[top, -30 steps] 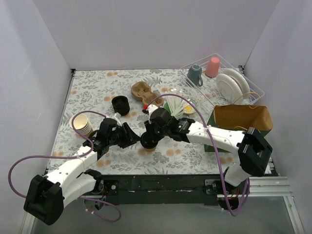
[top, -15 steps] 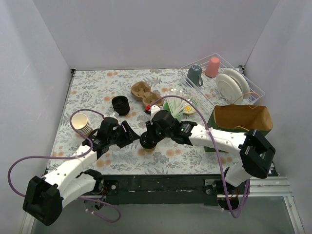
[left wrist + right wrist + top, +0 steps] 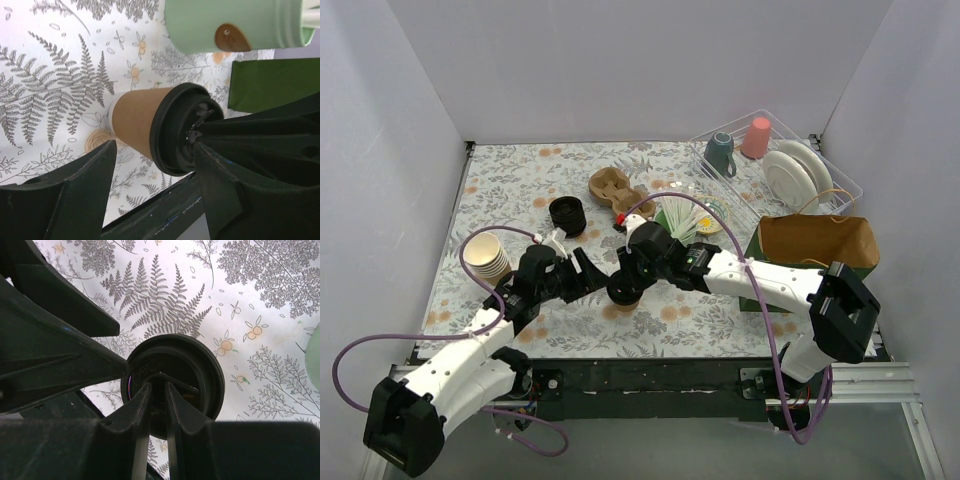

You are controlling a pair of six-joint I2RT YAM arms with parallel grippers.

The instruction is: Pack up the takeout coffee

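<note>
The coffee (image 3: 620, 295) stands upright on the table (image 3: 520, 180), near the middle of its near edge. Its brown body (image 3: 135, 120) is bare and its black lid (image 3: 200, 375) is seated on top.

The right gripper (image 3: 157, 382) comes down on it from above. Its fingers are drawn almost together on the top of the lid, nipping it with only a slit between them. The left gripper (image 3: 155, 150) reaches in from the left, level with the cup. Its fingers (image 3: 75, 190) are spread to either side of the cup, close by but with table showing between them and it.

A pale green cup (image 3: 225, 25) stands upright just beyond the coffee. The pulp carrier (image 3: 613, 190) sits farther back, around the table's middle, and nothing shows in its pockets. A stack of black lids (image 3: 567, 213) stands left of it, and a stack of paper cups (image 3: 488, 255) is near the left edge.

An open bag (image 3: 815, 240) stands at the right edge, and its brown inside and green outside show. A white wire dish rack in the far right corner holds a teal mug (image 3: 720, 152), a pink cup (image 3: 756, 137) and white plates (image 3: 790, 175) standing on edge.
</note>
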